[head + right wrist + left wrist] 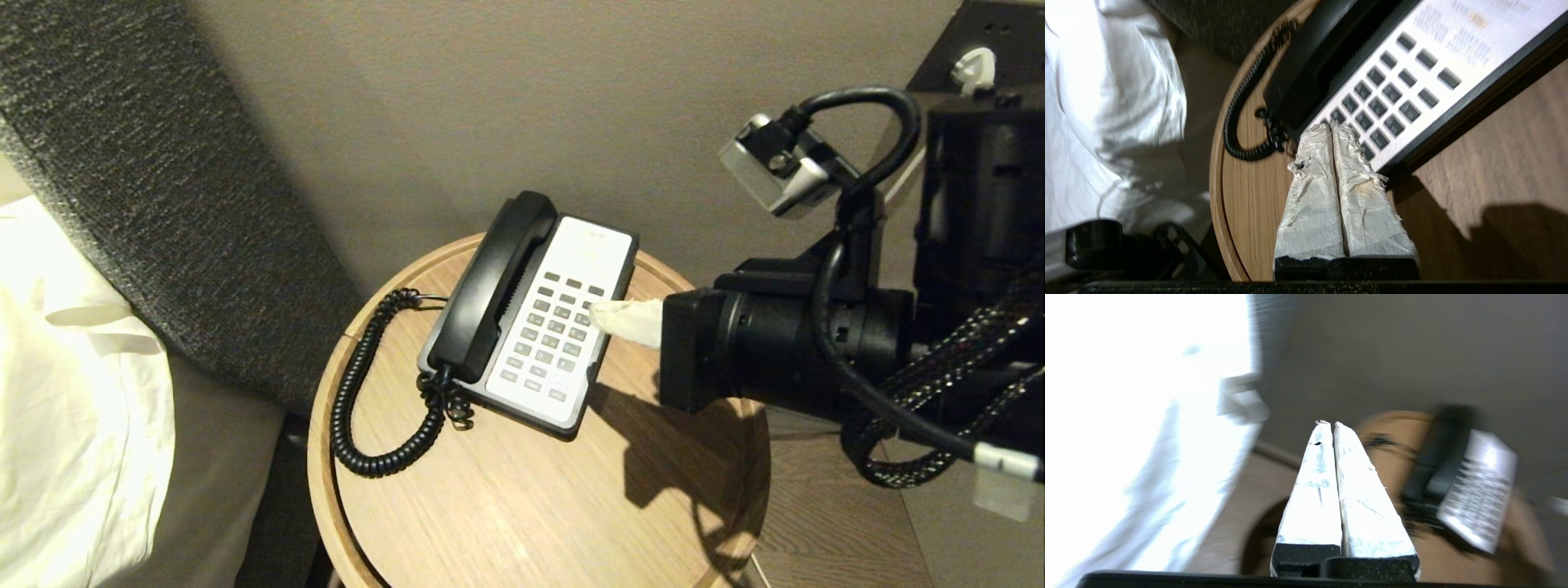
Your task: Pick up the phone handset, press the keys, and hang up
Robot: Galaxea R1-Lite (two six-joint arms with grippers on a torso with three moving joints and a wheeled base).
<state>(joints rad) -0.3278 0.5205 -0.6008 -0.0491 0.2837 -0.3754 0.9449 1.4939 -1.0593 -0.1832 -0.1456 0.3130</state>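
The black phone handset (494, 286) lies in its cradle on the left side of the phone base (592, 245), which stands on a round wooden table (506, 506). Its coiled cord (351, 400) loops across the table to the left. My right gripper (600, 314) is shut, its white-wrapped tips over the grey keys (555, 327) near the keypad's right edge. The right wrist view shows the right gripper (1333, 125) at the keys (1392, 92), with the handset (1314, 61) beyond. My left gripper (1329, 424) is shut and empty, off the table's left side, with the handset (1443, 453) blurred ahead.
The table has a raised rim (326, 425). A bed with white linen (73, 392) and a dark padded headboard (147, 163) stand close on the left. The beige wall (571, 98) is right behind the phone. Wooden floor (824, 523) shows at the right.
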